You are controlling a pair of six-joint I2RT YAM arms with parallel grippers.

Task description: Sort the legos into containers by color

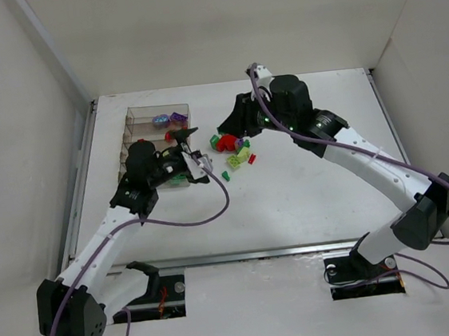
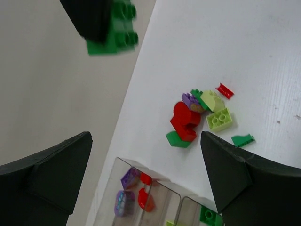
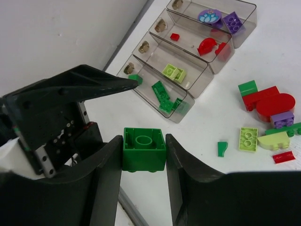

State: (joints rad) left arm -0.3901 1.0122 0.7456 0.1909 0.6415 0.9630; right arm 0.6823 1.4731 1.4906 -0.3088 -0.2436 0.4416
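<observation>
**Currently: green brick clamped in right gripper; left gripper open and empty**

1. Right gripper (image 3: 144, 141). Its fingers (image 3: 106, 183) are closed on a dark green brick (image 3: 144, 149). The brick sits squarely between the fingertips, its side faces against the inner finger faces and its underside towards the wrist camera. Brick and gripper are off the right side of the tray (image 3: 203, 81), apart from it.

2. Left gripper (image 2: 146, 136). The fingers stand wide apart with nothing between them. The overhead view places this gripper over the tray's right edge, at the end nearer the arm bases.

3. Tray contents, from the arm-base side outward:
   - first compartment: dark green pieces (image 3: 163, 95);
   - second: lime pieces (image 3: 173, 72);
   - third: red pieces (image 3: 207, 46);
   - fourth: purple pieces (image 3: 221, 19), one round with a printed face.

4. Loose bricks (image 3: 268, 117). A cluster of red, dark green, lime and purple pieces lies on the table (image 1: 309, 207), near the tray's right side. Several touch or overlap, and a few small pieces lie just apart.

5. Limits of view:
   - Overhead, the right gripper covers most of the held brick, and the left gripper covers part of the tray.
   - In the left wrist view the held brick is blurred and cut by the top edge, and the tray is cut by the bottom edge.
   - In the right wrist view the left gripper's black body hides the table next to the first compartment.
   - An exact count of the overlapping loose bricks cannot be made.
</observation>
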